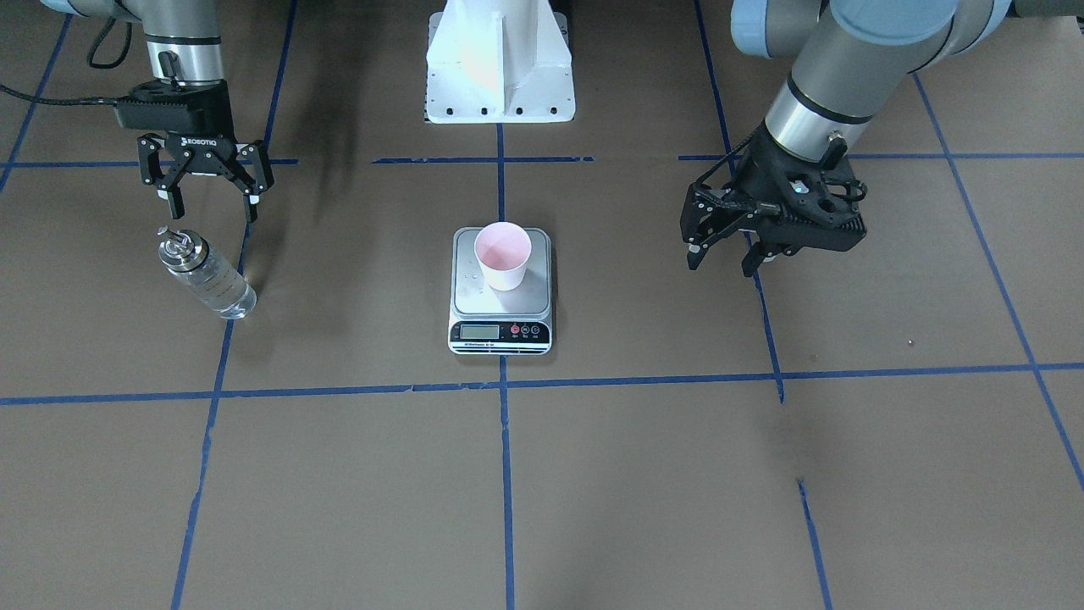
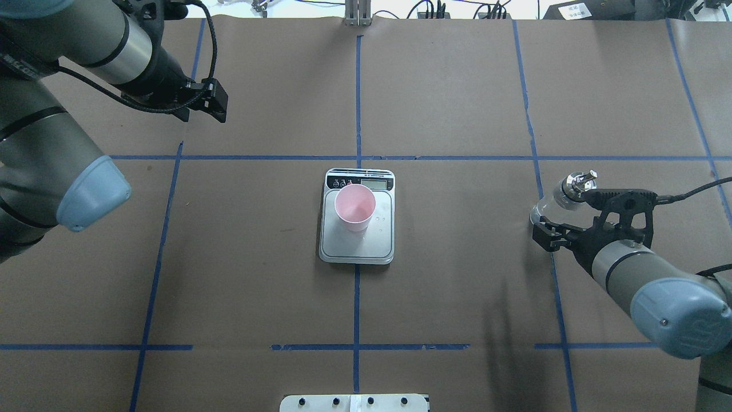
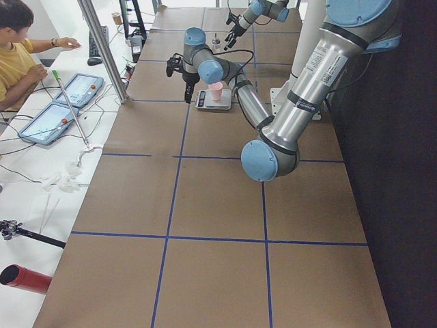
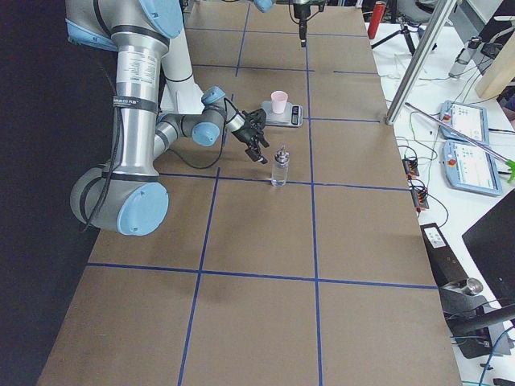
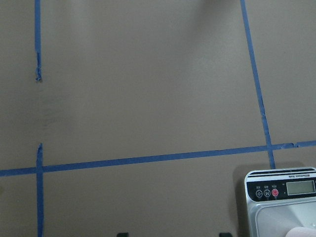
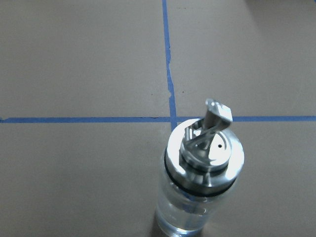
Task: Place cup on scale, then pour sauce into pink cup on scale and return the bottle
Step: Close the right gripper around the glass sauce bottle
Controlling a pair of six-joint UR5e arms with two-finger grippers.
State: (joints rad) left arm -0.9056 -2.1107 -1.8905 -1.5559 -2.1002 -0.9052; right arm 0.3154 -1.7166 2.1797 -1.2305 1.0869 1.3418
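While the cup point(image 1: 503, 254) sits on the scale point(image 1: 470, 288) in the middle of the worktop point(image 1: 593, 491), the bottle point(image 1: 207, 275) stands toward the right edge. The right end effector point(image 1: 212, 203) hangs wide open just beside it, empty. The left end effector point(image 1: 721, 261) is open and empty too.

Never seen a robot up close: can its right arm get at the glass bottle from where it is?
Probably yes. The right gripper hangs open close to the bottle, which stands alone on the table, with nothing between them.
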